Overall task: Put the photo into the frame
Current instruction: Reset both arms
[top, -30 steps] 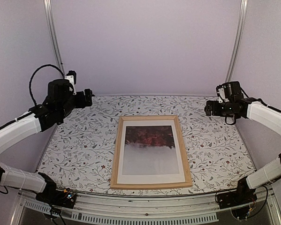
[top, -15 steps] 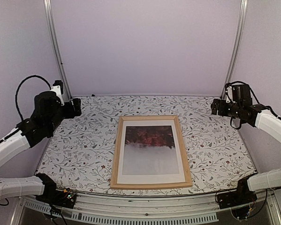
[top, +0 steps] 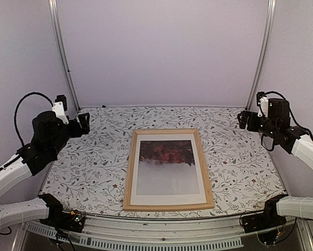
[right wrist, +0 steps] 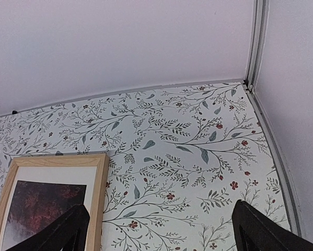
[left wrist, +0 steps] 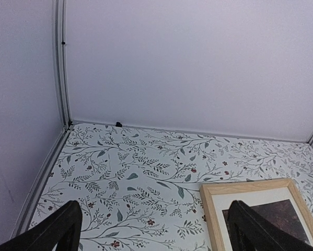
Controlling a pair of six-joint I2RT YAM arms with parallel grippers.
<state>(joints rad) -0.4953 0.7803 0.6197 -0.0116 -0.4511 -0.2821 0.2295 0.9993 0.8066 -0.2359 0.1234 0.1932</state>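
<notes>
**Photo seated in frame, both arms clear**

The left gripper is seen with jaws spread wide and nothing between them. It is held up by the far-left corner of the table, well apart from the frame. The right gripper is likewise spread and empty, raised at the far-right side. In both wrist views only the floral cloth and one far corner of the frame are seen between the jaws.

The photo is found lying flat inside the frame, mid-table, with its dark reddish band at the far end and grey-white toward the near end. A white mat border is seen around it, inside the wood strips. The edges look square, with no corner sticking out.

Judged: insertion is done, or as good as done. Nothing further is shown as outstanding. The underside cannot be checked from here.

No brand, label or readable writing is seen anywhere.
</notes>
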